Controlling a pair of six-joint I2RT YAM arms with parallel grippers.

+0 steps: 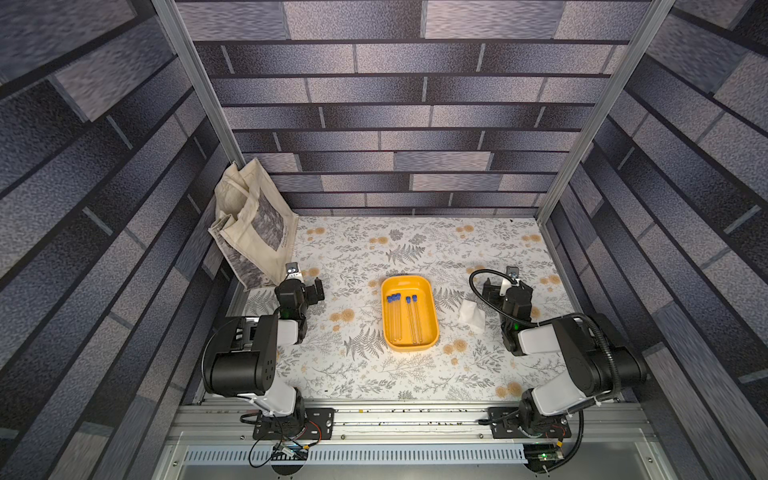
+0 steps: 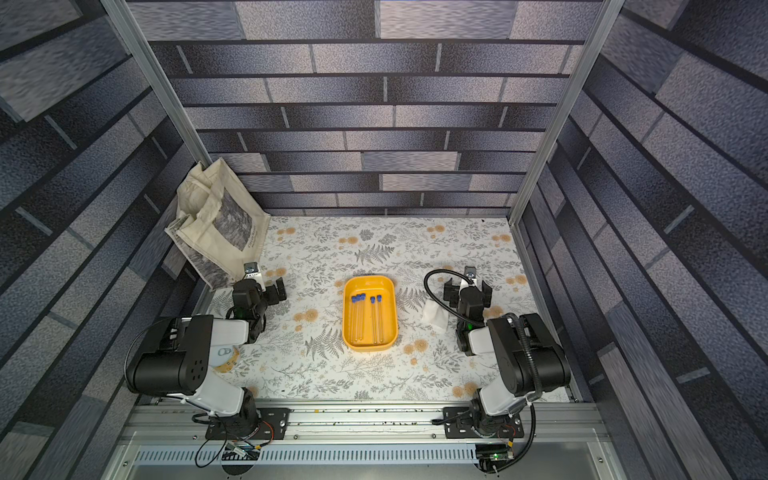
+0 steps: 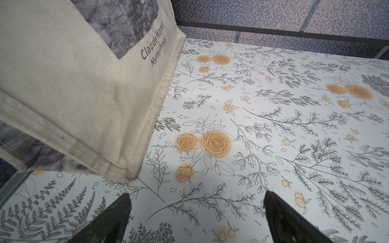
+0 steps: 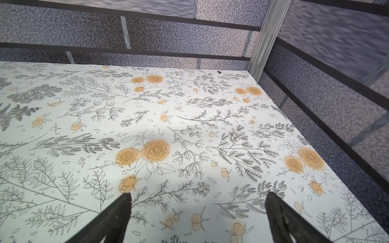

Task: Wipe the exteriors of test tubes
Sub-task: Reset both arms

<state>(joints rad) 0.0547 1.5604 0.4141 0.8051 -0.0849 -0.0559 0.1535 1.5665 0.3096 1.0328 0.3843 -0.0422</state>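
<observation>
Several clear test tubes with blue caps lie side by side in a yellow tray at the table's middle, caps toward the back wall. A folded white cloth lies just right of the tray. My left gripper hovers open and empty left of the tray, close to a tote bag. My right gripper is open and empty right of the cloth. Neither wrist view shows the tubes, the tray or the cloth.
A beige canvas tote bag leans in the back left corner, its lower corner just ahead of the left fingers. Brick-patterned walls close in the floral table on three sides. A metal rail runs along the front.
</observation>
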